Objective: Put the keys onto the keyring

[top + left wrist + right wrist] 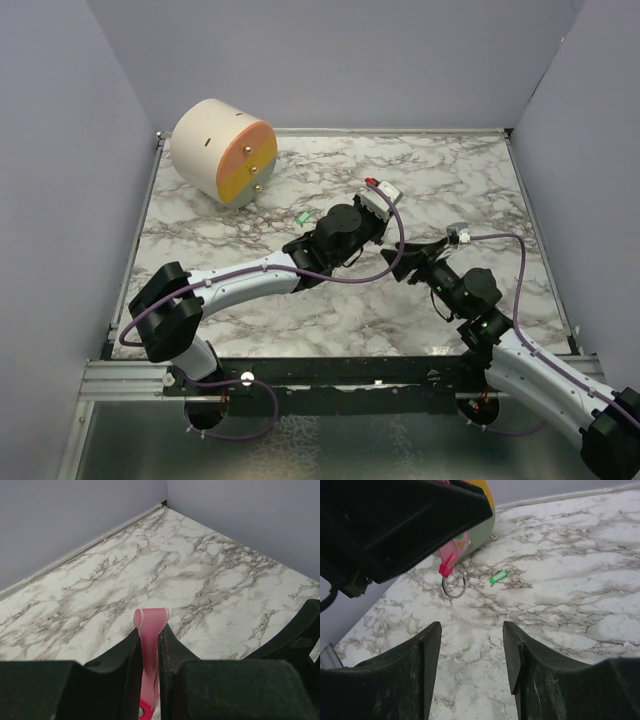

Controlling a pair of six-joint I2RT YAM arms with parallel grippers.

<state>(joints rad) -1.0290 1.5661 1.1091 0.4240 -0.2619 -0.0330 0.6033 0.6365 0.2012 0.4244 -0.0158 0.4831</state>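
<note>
My left gripper [150,636] is shut on the pink strip tag [150,622], whose rounded end sticks out past the fingertips. In the right wrist view the tag [451,556] hangs from the left gripper, and the silvery ring [454,585] dangles below it high above the marble. The tiny green key [300,216] lies flat on the table left of the left gripper [373,190]. It also shows in the right wrist view [497,576], right of and beyond the ring. My right gripper [402,262] [470,627] is open and empty, a short way from the ring and aimed toward it.
A cream cylinder with an orange and yellow face [222,150] lies on its side at the back left, and shows behind the ring in the right wrist view [477,532]. Grey walls enclose the marble table [450,180] on three sides.
</note>
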